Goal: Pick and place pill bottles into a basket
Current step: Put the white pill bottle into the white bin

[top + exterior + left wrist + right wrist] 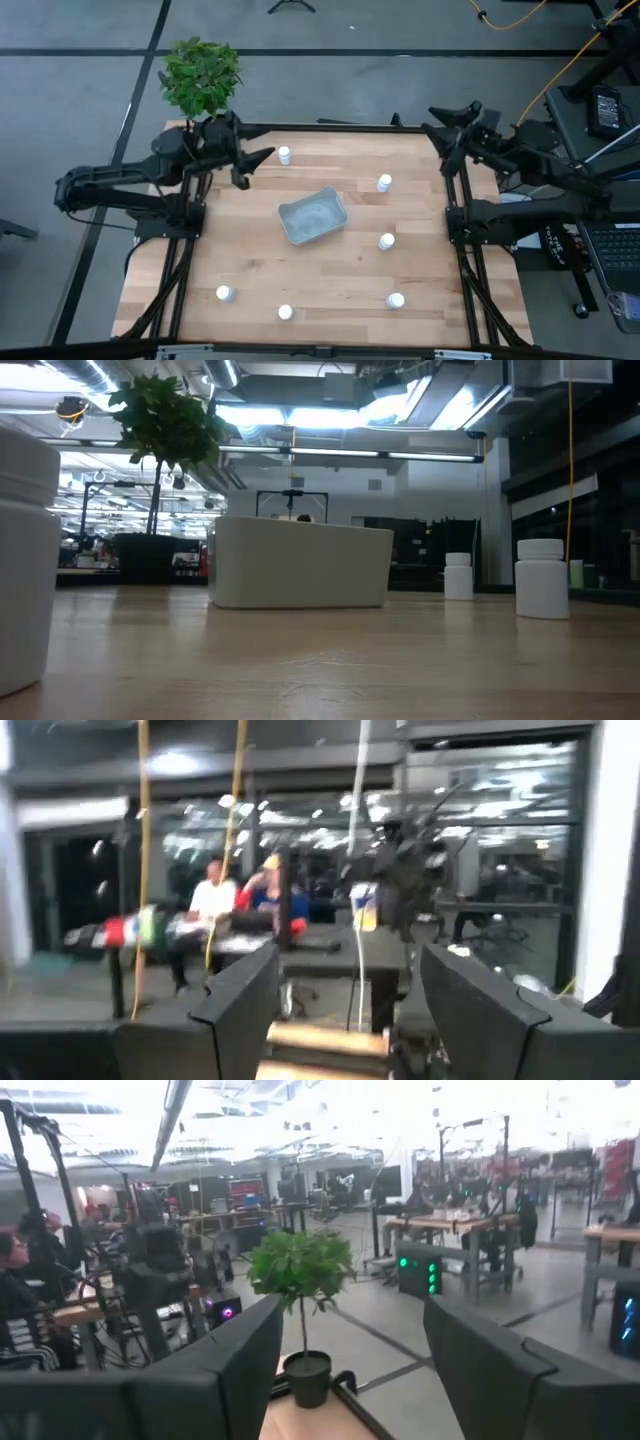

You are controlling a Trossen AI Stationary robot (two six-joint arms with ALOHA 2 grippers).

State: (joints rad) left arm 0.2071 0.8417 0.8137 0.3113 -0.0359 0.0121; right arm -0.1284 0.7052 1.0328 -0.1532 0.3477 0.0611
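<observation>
The pale blue-grey basket (312, 216) rests on its base near the table's middle; it also shows in the low view (300, 565). Six small white pill bottles stand upright on the wood: one at the far left (285, 155), two right of the basket (384, 183) (386, 241), and three along the near side (224, 294) (285, 312) (396, 300). My left gripper (256, 167) is open and empty above the far left of the table, just left of the far-left bottle. My right gripper (432, 120) is open and empty at the far right corner.
A green plant in a black pot (200, 75) stands on the table's far left corner, and shows in the right wrist view (303, 1295). Dark frame rails run along both table sides (180, 270) (470, 270). Bare wood lies between the basket and the near bottles.
</observation>
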